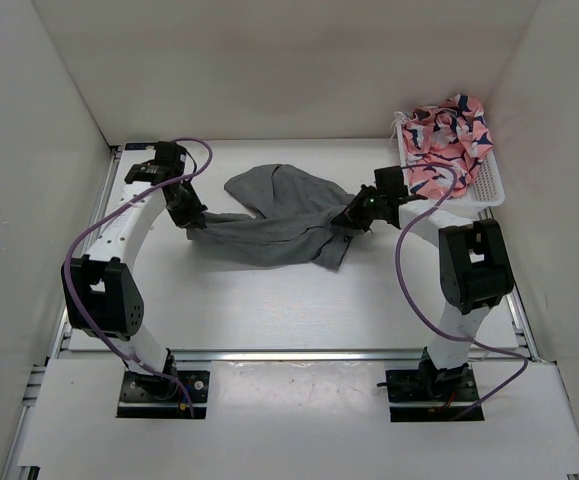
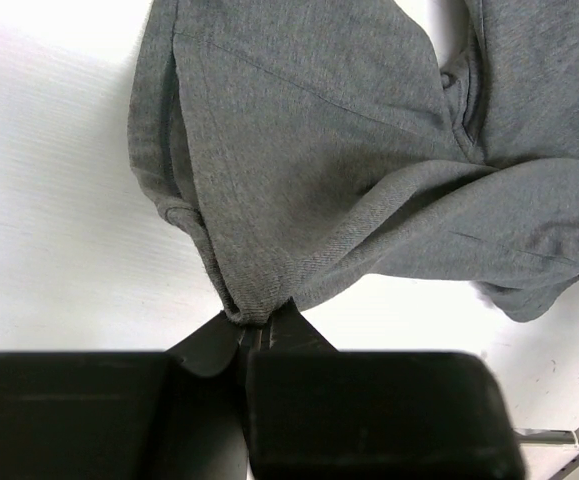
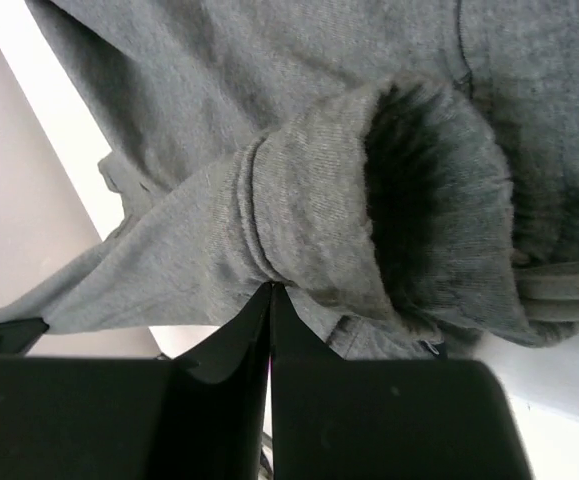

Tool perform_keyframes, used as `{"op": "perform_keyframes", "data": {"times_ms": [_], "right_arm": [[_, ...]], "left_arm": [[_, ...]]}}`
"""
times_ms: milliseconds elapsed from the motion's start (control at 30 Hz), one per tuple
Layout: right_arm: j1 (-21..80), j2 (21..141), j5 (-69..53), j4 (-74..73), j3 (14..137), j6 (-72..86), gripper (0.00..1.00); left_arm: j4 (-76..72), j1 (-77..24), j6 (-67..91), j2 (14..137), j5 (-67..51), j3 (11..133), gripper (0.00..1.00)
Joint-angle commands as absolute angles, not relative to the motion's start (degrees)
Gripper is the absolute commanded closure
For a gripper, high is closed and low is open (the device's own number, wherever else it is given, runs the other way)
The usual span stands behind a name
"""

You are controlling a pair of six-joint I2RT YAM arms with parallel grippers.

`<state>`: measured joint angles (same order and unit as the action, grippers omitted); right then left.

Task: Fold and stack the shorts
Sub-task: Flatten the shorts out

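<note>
Shorts (image 1: 287,220) pinched at one end — left gripper (image 2: 259,326) clamped on them, seemingly slack.

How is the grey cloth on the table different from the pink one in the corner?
The grey shorts are plain; the pink cloth is patterned with dark and white. The grey shorts lie on the table, pinched by the left pincer; the pink cloth sits bunched in a white basket, untouched. Both are soft, crumpled fabric.
</note>
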<state>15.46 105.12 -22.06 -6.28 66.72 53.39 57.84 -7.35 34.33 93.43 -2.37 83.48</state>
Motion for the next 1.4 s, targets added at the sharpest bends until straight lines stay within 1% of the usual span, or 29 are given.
{"op": "perform_keyframes", "data": {"times_ms": [0,133,167,200,233,267,300,333,400,433,600,633,700,733,800,900,967,1033,1067,1100,1133,1200,1233,1267,1333,1367], "right_arm": [[15.7,105.4,-20.0,-7.9,69.3,51.8,1.00],[15.7,104.2,-17.8,-10.6,70.6,49.5,1.00],[15.7,103.5,-17.2,-12.6,71.1,49.5,0.99],[15.7,102.9,-17.2,-13.4,71.6,48.6,0.93],[15.7,102.9,-17.2,-13.4,71.6,48.6,0.83],[16.3,102.3,-17.2,-14.1,71.6,48.6,0.70],[16.3,102.3,-17.2,-14.1,71.6,48.6,0.50],[17.1,102.3,-17.2,-14.6,72.3,48.6,0.39],[18.0,103.1,-16.7,-15.3,73.5,49.1,0.25],[19.0,103.6,-16.7,-15.9,74.9,49.1,0.22],[22.0,108.9,-14.0,-19.5,79.8,49.1,0.22],[22.0,109.5,-13.3,-20.2,80.5,49.1,0.31],[22.6,110.8,-11.9,-21.4,82.0,49.1,0.41],[22.6,110.8,-11.2,-22.7,82.0,48.4,0.50],[23.1,111.4,-9.5,-23.9,82.5,47.8,0.56],[23.1,111.4,-8.3,-25.7,83.1,47.2,0.61],[23.1,111.4,-7.7,-27.4,83.7,46.7,0.59],[23.1,111.4,-6.4,-28.0,83.7,46.7,0.47],[23.1,111.4,-5.9,-28.0,84.2,46.1,0.34],[23.1,111.4,-5.4,-28.6,84.2,46.1,0.31],[23.1,112.1,-5.4,-28.6,84.8,46.1,0.31],[23.1,112.8,-4.8,-28.6,84.8,46.1,0.45],[23.1,112.9,-4.0,-28.6,84.8,46.1,0.53],[23.1,112.9,-4.0,-28.6,84.8,46.1,0.73],[23.1,112.2,-3.1,-28.6,84.8,46.1,0.91],[23.1,112.1,-2.3,-29.1,84.8,46.1,0.97]], "left_arm": [[57.6,-7.5,34.5,91.2,-2.7,83.8,0.90],[58.1,-7.5,34.5,91.2,-2.2,84.9,0.90],[58.1,-7.5,34.5,91.2,-2.2,85.4,0.90],[58.1,-7.5,34.5,91.2,-2.2,85.4,0.90],[58.1,-7.5,33.9,91.2,-2.2,85.4,0.90],[58.1,-7.5,33.9,91.2,-2.2,85.4,0.90],[58.1,-7.5,33.9,91.2,-2.2,85.4,0.90],[58.1,-7.5,33.9,91.2,-2.2,85.4,0.90],[58.1,-7.5,33.9,91.2,-2.2,85.4,0.90],[58.1,-7.5,33.9,91.2,-2.7,85.4,0.90],[58.1,-7.5,33.9,91.2,-2.7,85.4,0.90],[58.1,-7.5,33.9,91.2,-2.7,85.4,0.90],[58.1,-7.5,33.9,91.2,-2.7,85.4,0.90],[58.1,-7.5,33.9,91.2,-2.7,85.4,0.90],[58.1,-7.5,33.9,91.2,-2.7,85.4,0.90],[58.1,-7.5,33.9,91.2,-2.7,86.0,0.90],[58.1,-7.5,33.9,91.2,-2.7,86.0,0.90],[58.1,-7.5,33.9,91.2,-2.7,86.0,0.90],[58.1,-7.5,33.9,91.2,-2.7,86.0,0.90],[58.1,-7.5,33.9,91.2,-2.7,86.0,0.90],[58.1,-7.5,33.9,91.2,-2.7,86.0,0.90],[58.1,-7.5,33.9,91.2,-2.7,86.0,0.90],[58.1,-7.5,33.9,91.2,-2.7,86.0,0.90],[58.1,-7.5,33.9,91.2,-2.7,86.0,0.90],[58.1,-7.5,33.9,91.2,-2.1,86.0,0.90],[58.1,-7.5,33.9,91.2,-2.1,86.0,0.90]]}}
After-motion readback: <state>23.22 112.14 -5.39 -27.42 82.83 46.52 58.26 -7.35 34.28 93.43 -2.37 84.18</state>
